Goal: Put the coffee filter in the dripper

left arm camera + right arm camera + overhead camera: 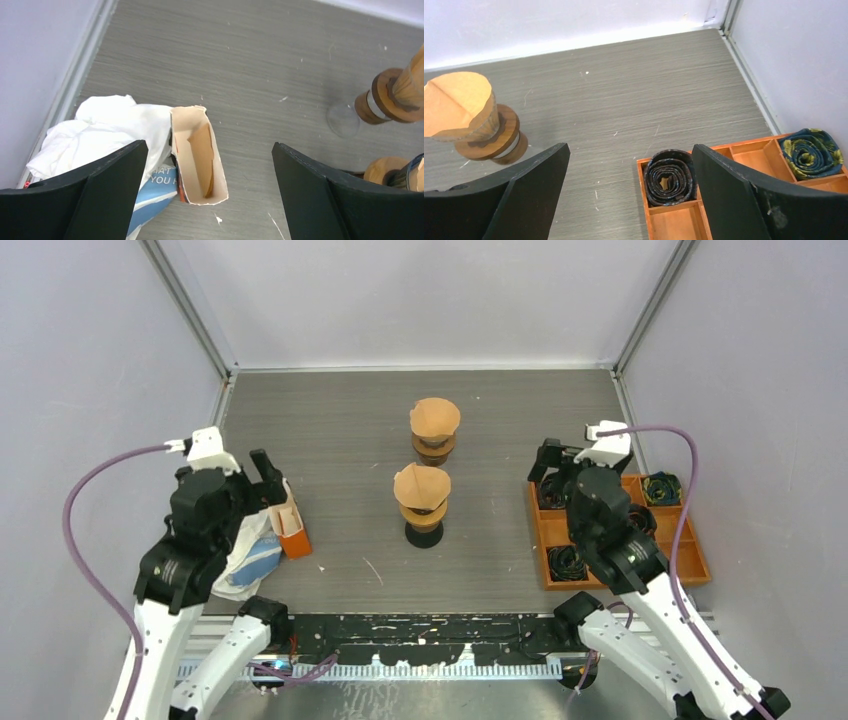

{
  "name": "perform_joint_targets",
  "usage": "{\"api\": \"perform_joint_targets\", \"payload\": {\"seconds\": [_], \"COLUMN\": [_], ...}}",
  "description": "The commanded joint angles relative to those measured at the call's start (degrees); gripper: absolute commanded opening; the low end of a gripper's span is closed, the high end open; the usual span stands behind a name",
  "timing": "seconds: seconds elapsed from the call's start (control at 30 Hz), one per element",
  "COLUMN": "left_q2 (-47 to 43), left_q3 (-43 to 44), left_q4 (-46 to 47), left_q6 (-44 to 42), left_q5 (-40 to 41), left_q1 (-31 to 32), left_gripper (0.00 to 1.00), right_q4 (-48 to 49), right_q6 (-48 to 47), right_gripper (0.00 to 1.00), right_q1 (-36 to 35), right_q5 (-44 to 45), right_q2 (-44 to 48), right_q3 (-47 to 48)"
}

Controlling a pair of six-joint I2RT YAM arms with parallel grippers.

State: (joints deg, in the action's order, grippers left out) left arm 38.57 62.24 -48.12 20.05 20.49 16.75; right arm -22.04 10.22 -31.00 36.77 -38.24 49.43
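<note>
Grey table (350, 440) first; above its near left, left gripper (208, 147) spread wide and empty, poised over the open filter box (200, 160), probably to draw from it; right gripper (630, 147) likewise agape, holding nothing, above the orange tray (548, 540) of rolled ties at right; at centre, near dripper (424, 512) and far dripper (434, 445), a brown coffee filter (420, 483) already seated point-down in each; on the blue packet (155, 195) under the crumpled white bag (100, 130), only "YOU" and "HAT" legible.
</note>
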Motion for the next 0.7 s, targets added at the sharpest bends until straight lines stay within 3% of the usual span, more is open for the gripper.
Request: {"api": "perform_joint_targets", "payload": {"seconds": [0.0,0.23,0.67], "left_q2": [-5.88,-11.35,-10.32], "left_q3": [-5.18,-9.41,-9.49], "left_q4": [9.81,12.93,12.0], "left_q6": [-2.1,-1.94,-1.93], "left_q5": [5.84,5.94,5.54], "left_q1": [-0.18,-0.22,-0.66], "left_gripper": [0.99,0.99,0.99], "right_q4": [7.23,8.94,10.23], "right_q6": [-2.57,-4.76,-5.58], "right_gripper": [1.0,1.0,1.0], "right_q1": [0.07,0.08,0.07], "right_q5": [4.86,4.82,4.19], "right_q2": [5.11,8.54,11.1], "right_q3": [-3.13,-5.2,-5.95]}}
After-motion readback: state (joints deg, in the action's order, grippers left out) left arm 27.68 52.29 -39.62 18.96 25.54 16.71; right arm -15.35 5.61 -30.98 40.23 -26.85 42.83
